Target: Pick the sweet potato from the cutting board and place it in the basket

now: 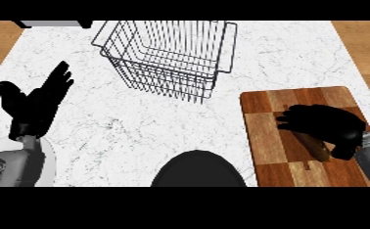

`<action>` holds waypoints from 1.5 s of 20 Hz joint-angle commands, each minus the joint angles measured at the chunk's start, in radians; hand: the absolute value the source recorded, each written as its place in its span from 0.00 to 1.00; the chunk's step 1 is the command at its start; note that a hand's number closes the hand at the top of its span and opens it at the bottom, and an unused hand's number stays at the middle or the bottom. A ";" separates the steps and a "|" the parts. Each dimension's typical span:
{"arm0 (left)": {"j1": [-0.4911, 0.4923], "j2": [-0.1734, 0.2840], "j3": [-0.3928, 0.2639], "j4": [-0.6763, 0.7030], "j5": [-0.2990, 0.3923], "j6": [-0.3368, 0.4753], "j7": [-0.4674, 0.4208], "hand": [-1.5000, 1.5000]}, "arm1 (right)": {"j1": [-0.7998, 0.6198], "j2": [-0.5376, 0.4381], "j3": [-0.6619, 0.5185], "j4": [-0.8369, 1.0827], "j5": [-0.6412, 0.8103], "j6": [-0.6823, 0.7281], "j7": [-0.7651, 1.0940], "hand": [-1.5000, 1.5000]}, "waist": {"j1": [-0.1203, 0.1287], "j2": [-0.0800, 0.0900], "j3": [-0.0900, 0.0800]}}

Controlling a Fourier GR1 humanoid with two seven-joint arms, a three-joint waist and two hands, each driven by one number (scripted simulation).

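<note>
A wooden cutting board (271, 125) lies at the right of the white marble counter. My right hand (324, 123) is down on the board with its fingers stretched out over the sweet potato (315, 147), of which only a brown end shows below the palm. A wire basket (170, 57) stands at the back centre of the counter, with nothing visible inside it. My left hand (39, 101) rests open at the left edge, fingers up, well away from the basket and the board.
A dark rounded shape (198, 170) sits at the bottom centre of the view. Wooden floor shows past the counter's corners at top left (9, 32) and top right (353, 32). Bare marble (145, 125) lies between the basket and the board.
</note>
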 commanded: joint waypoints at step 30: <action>-0.006 -0.037 0.022 0.004 -0.024 0.003 0.014 0.50 | 0.168 0.662 0.064 -0.182 -0.191 -0.057 0.529 1.00 | -0.004 -0.005 0.023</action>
